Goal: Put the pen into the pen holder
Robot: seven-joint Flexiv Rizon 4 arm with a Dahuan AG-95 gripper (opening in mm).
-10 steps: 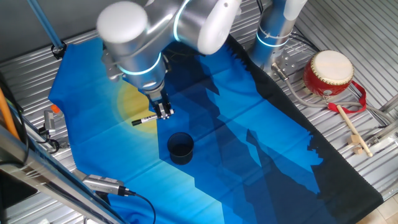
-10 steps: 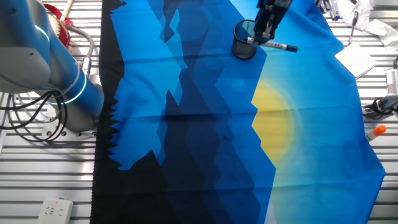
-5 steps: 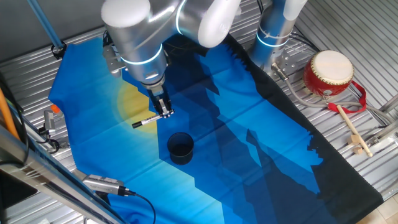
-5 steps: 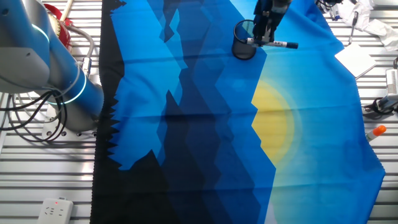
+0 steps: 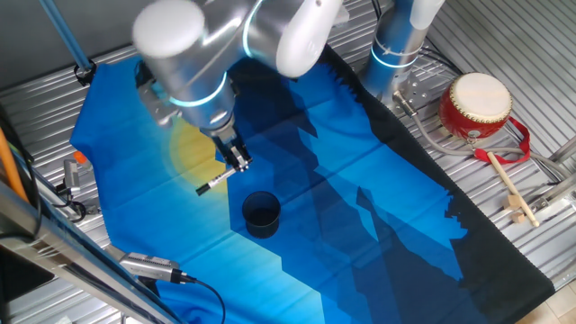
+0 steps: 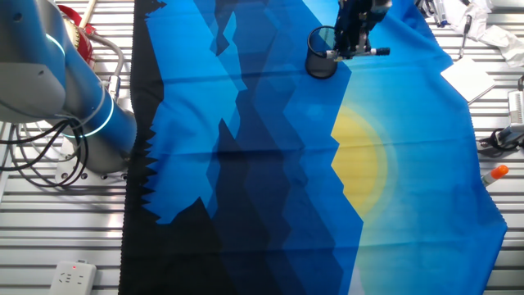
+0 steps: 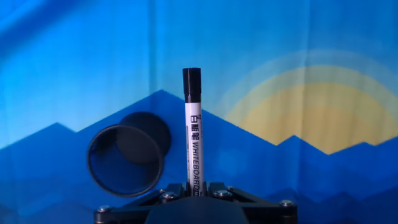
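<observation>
- The gripper [image 7: 194,188] at the bottom edge of the hand view clamps the pen [image 7: 193,134] by its white end; the black cap points straight up the frame.
- In one fixed view the pen [image 5: 212,184] slants down-left, above the blue cloth [image 5: 360,225].
- The pen holder [image 7: 126,158], a dark round open cup, stands just left of the pen.
- The silver arm [image 5: 193,54] reaches down from the upper left.
</observation>
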